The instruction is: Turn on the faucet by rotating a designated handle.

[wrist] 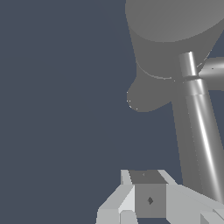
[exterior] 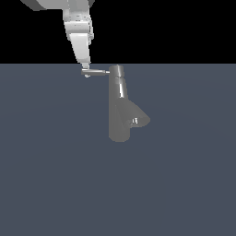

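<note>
The faucet [exterior: 119, 106] is a shiny grey upright column with a flared spout [exterior: 138, 118] on the side toward the exterior view's right. The handle [exterior: 97, 72], a thin rod, sticks out from the top cap toward the exterior view's left. My gripper [exterior: 86, 68] hangs down from above, its tip at the rod's outer end and seemingly touching it. In the wrist view the faucet's cap [wrist: 175, 30] and spout [wrist: 144, 94] lie ahead. There the handle [wrist: 201, 127] runs alongside my gripper [wrist: 148, 203], not between the fingers, which look shut together.
The faucet stands on a plain dark blue-grey floor [exterior: 55, 175]. Nothing else is in sight.
</note>
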Tool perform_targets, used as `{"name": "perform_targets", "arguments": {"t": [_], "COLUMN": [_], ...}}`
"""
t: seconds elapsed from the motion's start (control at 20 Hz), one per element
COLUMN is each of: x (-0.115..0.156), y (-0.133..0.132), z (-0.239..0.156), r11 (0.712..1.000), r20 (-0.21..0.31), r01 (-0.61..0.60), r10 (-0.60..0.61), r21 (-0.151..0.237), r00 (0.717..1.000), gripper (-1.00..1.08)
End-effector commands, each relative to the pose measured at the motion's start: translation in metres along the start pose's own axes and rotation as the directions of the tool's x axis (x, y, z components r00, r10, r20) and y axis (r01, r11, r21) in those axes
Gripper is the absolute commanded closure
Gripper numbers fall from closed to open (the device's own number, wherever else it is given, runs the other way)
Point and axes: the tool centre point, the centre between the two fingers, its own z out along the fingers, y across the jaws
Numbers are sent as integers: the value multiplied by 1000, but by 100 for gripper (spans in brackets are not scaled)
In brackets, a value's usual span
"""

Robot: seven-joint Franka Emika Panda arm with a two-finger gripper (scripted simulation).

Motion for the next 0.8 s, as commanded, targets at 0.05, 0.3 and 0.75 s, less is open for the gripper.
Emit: {"name": "perform_targets", "arguments": {"t": [0.05,0.3,0.75], "x": [0,1,1], "y": [10,22,42], "z": [-1,-6,-14], "r11": [1000,1000,1000], "r20": [0,0,0], "r01": [0,0,0], "r10": [0,0,0], "r21": [-7,-7,-7], "r00": [1000,1000,1000], "gripper": [108,108,108]}}
